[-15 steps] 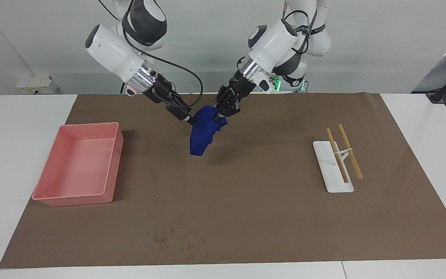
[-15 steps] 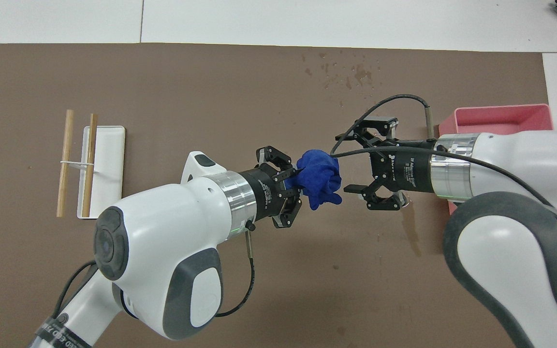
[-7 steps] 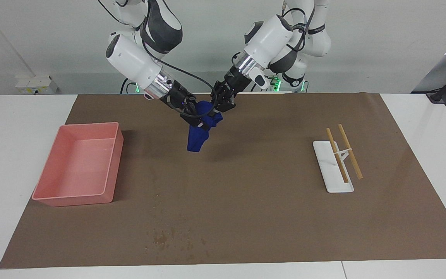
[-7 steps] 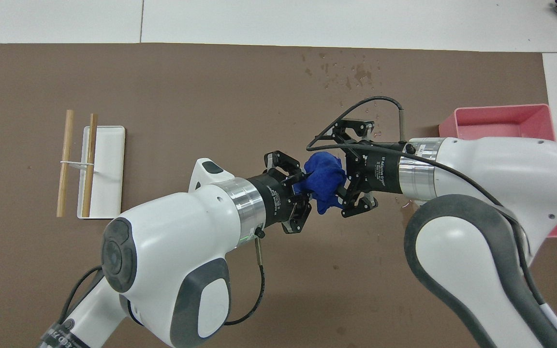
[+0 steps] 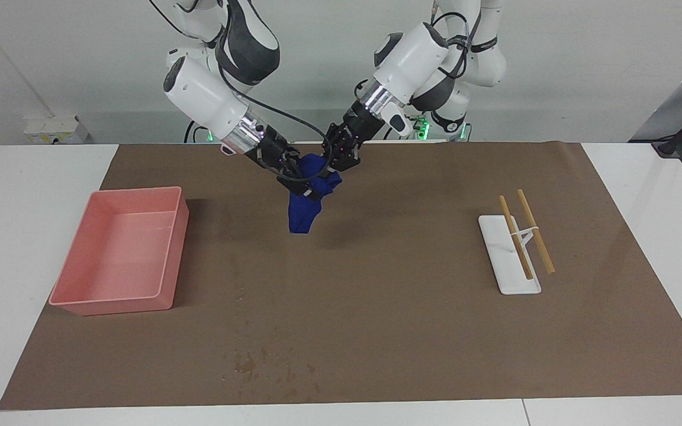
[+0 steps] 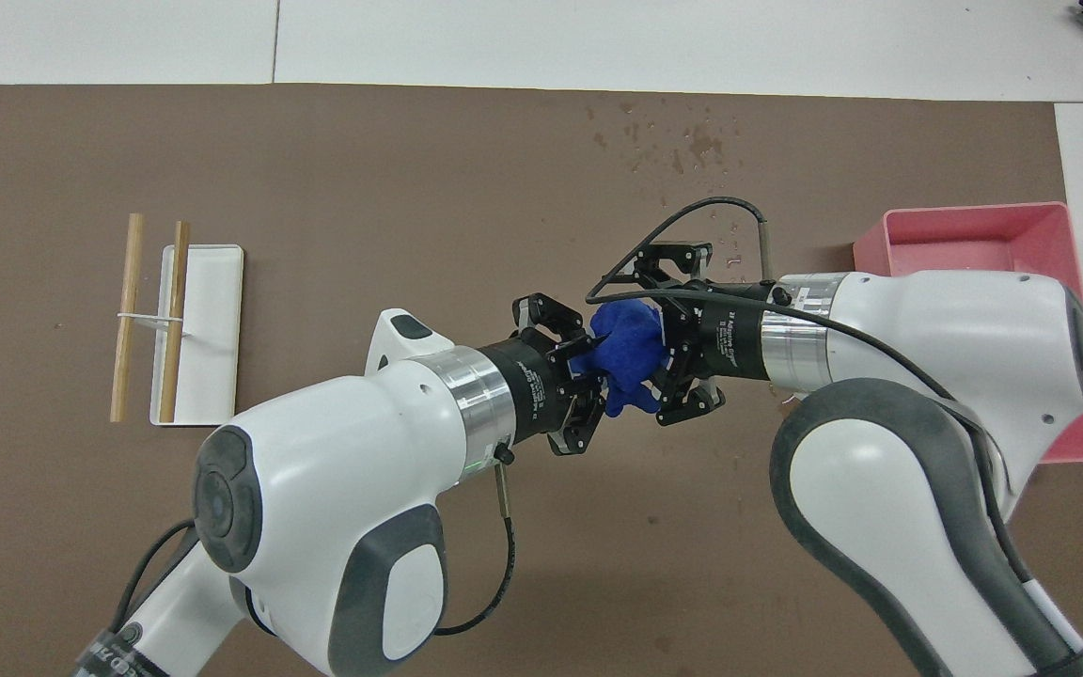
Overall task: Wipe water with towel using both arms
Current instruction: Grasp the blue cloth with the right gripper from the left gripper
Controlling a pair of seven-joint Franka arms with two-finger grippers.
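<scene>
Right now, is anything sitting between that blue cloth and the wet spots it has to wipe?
Nothing visible does. The towel hangs in the air from the left gripper, and only bare brown mat lies between it and the water drops, which are farther from the robots.

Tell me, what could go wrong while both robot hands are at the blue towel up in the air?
The towel hangs bunched from the shut left gripper, with the right gripper spread around it. If the left lets go before the right has a firm pinch, it may drop. The two grippers are very close and might bump. And the water drops lie far from the robots, so a crumpled towel may miss some.
</scene>
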